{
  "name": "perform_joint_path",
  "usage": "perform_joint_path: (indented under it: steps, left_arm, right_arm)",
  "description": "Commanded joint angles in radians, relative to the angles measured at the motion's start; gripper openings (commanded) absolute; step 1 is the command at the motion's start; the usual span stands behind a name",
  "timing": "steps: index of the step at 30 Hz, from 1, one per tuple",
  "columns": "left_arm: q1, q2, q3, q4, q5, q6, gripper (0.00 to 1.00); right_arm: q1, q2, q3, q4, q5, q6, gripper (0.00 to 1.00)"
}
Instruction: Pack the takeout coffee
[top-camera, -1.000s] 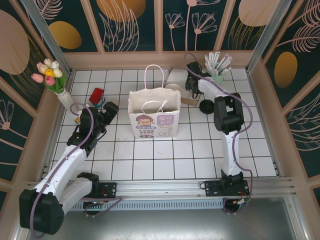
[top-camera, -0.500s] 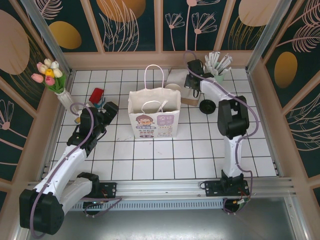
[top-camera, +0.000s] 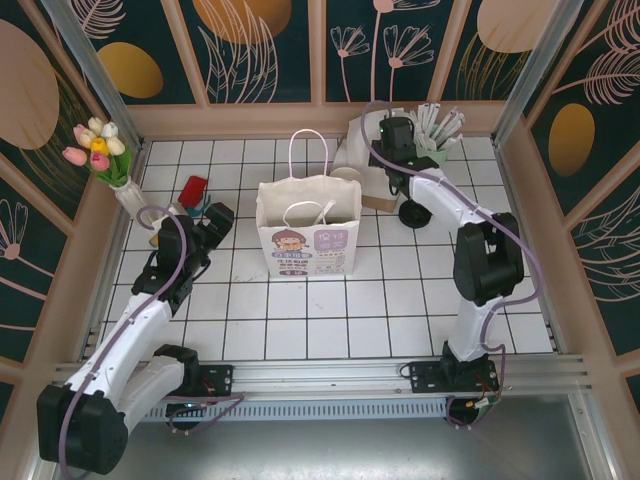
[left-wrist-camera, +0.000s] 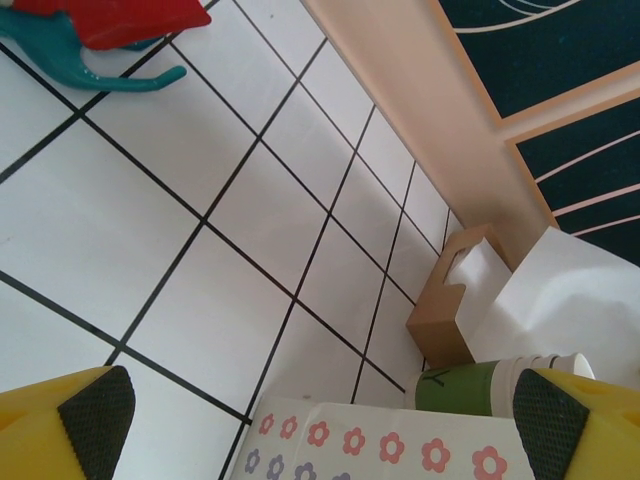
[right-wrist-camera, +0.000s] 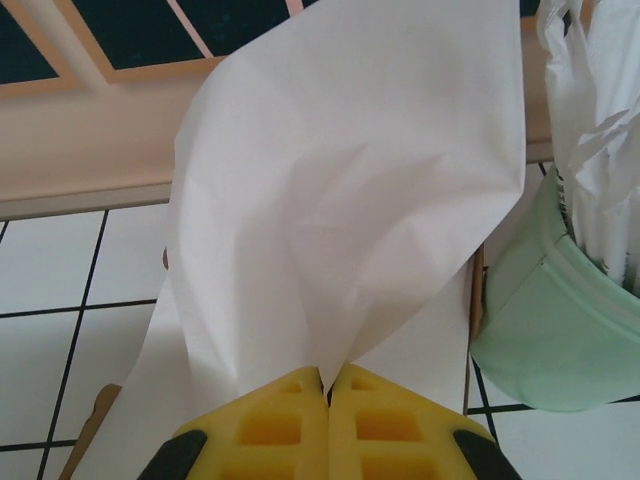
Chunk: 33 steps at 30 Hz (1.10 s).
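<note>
Takeout coffee (left-wrist-camera: 465, 388) untouched; right pincer (right-wrist-camera: 328, 378) tight on white paper (right-wrist-camera: 350, 200).

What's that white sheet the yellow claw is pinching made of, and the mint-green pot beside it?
The white sheet looks like thin matte paper: it creases softly where the right gripper pinches it. The mint-green pot is probably smooth plastic or coated card, given its faint sheen and seam line; unclear which.
</note>
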Motion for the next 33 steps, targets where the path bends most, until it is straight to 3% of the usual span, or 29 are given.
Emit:
perform_joint_path:
  steps: [1,11,16,21,29,33]
  left_arm:
    - [0.001,-0.020,0.027,0.021,-0.025,0.032,0.99]
    - [0.002,-0.067,0.145,0.120,0.051,0.280,0.99]
    - [0.001,-0.035,0.261,0.153,0.205,0.468,0.99]
    - [0.002,0.023,0.337,0.132,0.392,0.561,0.99]
    - [0.002,0.133,0.459,-0.084,0.283,0.495,0.99]
    - [0.002,0.152,0.464,-0.152,0.249,0.464,0.99]
  right_arm:
    - [0.010,-0.098,-0.052,0.152,0.054,-0.053,0.00]
    - [0.022,-0.372,-0.212,0.329,-0.033,-0.217,0.00]
    - [0.024,-0.506,-0.240,0.330,-0.136,-0.291,0.00]
    - [0.028,-0.614,-0.269,0.340,-0.236,-0.356,0.00]
    - [0.086,-0.731,-0.224,0.276,-0.369,-0.485,0.00]
    - [0.175,-0.722,-0.172,0.177,-0.388,-0.598,0.00]
